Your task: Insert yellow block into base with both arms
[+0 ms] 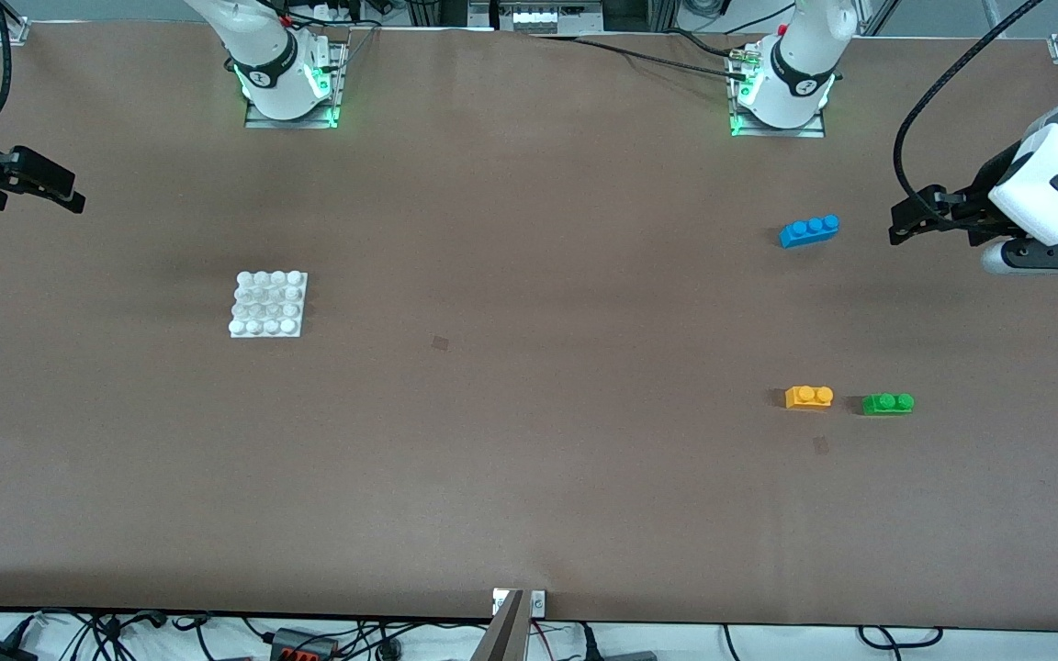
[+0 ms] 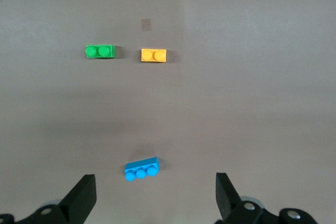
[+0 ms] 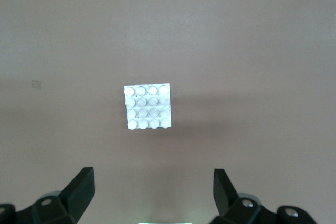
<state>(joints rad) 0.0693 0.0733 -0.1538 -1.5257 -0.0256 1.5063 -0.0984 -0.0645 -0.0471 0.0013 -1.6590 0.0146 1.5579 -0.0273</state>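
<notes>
Nearest the front camera lie the yellow block (image 1: 808,397) and the green brick (image 1: 887,403), just beside each other but apart, studs up, toward my left arm's end of the table (image 1: 511,477). No brand, label or writing can be read on any item. Farther from the camera sits the blue brick (image 1: 809,229). My left gripper (image 1: 901,228) hangs above the table near the blue brick, jaws spread wide and empty. My right gripper (image 1: 70,197) waits at its own end, likewise wide and empty. The base (image 1: 269,304) lies flat, well apart from the yellow block.
</notes>
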